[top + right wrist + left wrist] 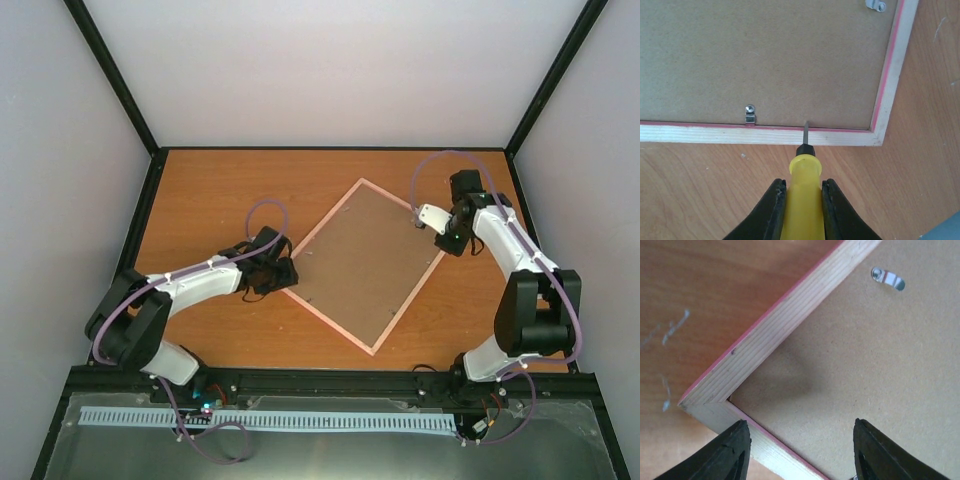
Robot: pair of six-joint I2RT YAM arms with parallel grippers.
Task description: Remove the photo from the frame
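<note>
right gripper (803, 189) pinches a yellow screwdriver (802, 172), tip at the seam of the face-down frame (760, 135) beside a metal clip (750, 116); left gripper (800, 442) hangs spread over its corner. we should turn clips gently; photo presumably hidden underneath.

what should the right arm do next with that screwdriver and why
Probably slide the screwdriver tip along the frame edge to the nearby metal clip and push it clear of the board. The tip sits at that edge beside the clip, which bridges board and frame.

Pale wooden frame (785, 325), matt brown board (865, 365)
</note>
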